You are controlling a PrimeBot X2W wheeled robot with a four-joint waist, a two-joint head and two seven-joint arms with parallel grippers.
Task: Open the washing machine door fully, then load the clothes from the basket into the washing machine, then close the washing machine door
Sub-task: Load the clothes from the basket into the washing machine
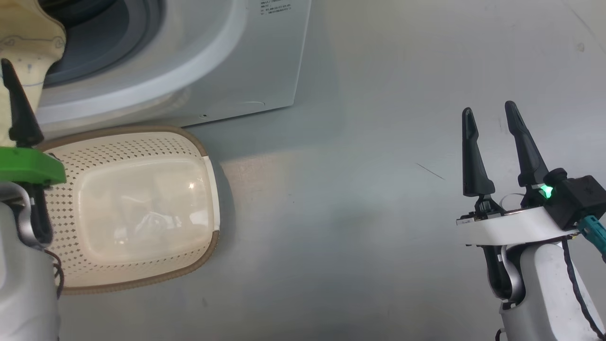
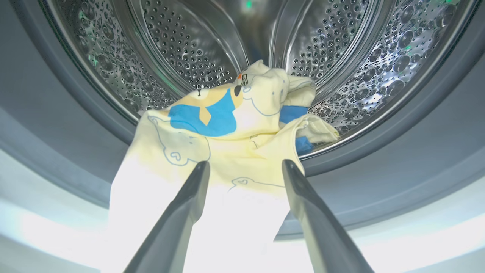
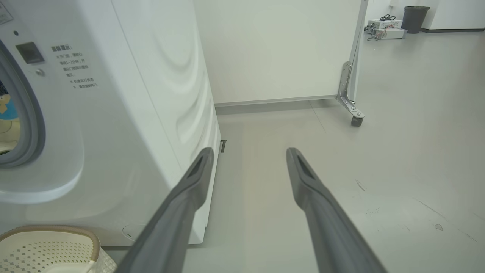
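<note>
The cream-yellow clothes (image 2: 242, 129) with blue prints lie half in the steel drum (image 2: 182, 49) and hang out over the grey gasket (image 2: 398, 151) of the washing machine (image 1: 227, 61). My left gripper (image 2: 246, 167) is open just in front of the porthole, its fingers apart on either side of the hanging cloth without pinching it. In the head view one left finger (image 1: 16, 109) stands beside the clothes (image 1: 28, 42) at the porthole. The basket (image 1: 194, 139) sits on the floor below the machine with nothing in it. Far to the right, my right gripper (image 1: 492, 118) hangs open over bare floor. The door is out of view.
The right wrist view takes in the machine's white side (image 3: 151, 94), the basket's corner (image 3: 49, 250), a white partition on a castor (image 3: 354, 120) and a dark bin (image 3: 415, 17) far back. Grey floor (image 1: 378, 213) stretches between basket and right arm.
</note>
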